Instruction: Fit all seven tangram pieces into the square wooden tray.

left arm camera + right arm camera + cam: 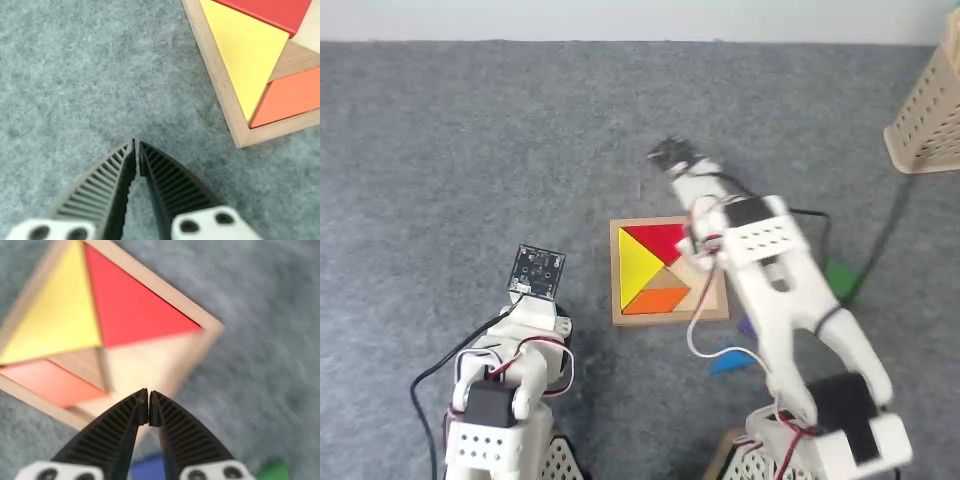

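Square wooden tray (pixel 615 275) (pixel 218 90) (pixel 145 365): lies flat on grey carpet (pixel 470 150) between the two arms, its sides roughly square to the table edges. Four pieces are seated in it.

- Large red triangle (pixel 658 243) (pixel 130 305): long side along the far rim, apex pointing to the tray's centre.
- Large yellow triangle (pixel 638 268) (pixel 245 50): long side along the left rim, apex also pointing to the centre.
- Orange piece (pixel 655 300) (pixel 295 95): long axis along the near rim.
- Small wood-coloured triangle: between the yellow and orange pieces.

The right half shows bare wood. A blue piece (pixel 728 361), a purple piece (pixel 748 326) and a green piece (pixel 840 275) lie on the carpet to the tray's right.

Left gripper (pixel 136 145): fingers closed together and empty, over carpet beside the tray's near left corner. Right gripper (pixel 148 395): likewise closed and empty, above the tray's bare part.
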{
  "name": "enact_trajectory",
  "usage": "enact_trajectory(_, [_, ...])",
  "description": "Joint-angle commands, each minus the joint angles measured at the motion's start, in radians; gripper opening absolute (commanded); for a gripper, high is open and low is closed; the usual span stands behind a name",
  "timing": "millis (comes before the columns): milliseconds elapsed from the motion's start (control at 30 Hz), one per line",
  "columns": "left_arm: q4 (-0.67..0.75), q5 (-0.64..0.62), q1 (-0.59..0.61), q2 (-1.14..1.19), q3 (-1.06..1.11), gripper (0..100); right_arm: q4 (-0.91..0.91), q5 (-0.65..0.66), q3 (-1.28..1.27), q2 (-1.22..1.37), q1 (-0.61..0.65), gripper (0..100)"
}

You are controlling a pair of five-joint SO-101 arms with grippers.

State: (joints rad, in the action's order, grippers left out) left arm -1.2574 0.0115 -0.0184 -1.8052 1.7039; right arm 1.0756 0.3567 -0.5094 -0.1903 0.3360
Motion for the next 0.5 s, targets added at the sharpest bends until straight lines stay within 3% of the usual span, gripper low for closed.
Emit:
enact_trajectory(0, [-0.006, -0.006, 0.002, -0.021, -0.019, 1, 0.107, -0.011, 0.017, -0.111, -0.134, 0.7])
enact_trajectory(233, [-0.006, -0.006, 0.002, -0.021, -0.019, 1, 0.203, -0.121, 0.005, -0.114, -0.450, 4.2])
enact_trajectory(367, [-0.006, -0.006, 0.002, -0.021, -0.019, 1, 0.214, -0.089, 0.012, -0.111, -0.489, 18.8])
enact_trajectory(467, [-0.006, -0.006, 0.002, -0.021, -0.019, 1, 0.239, -0.021, 0.026, -0.068, -0.487, 20.0])
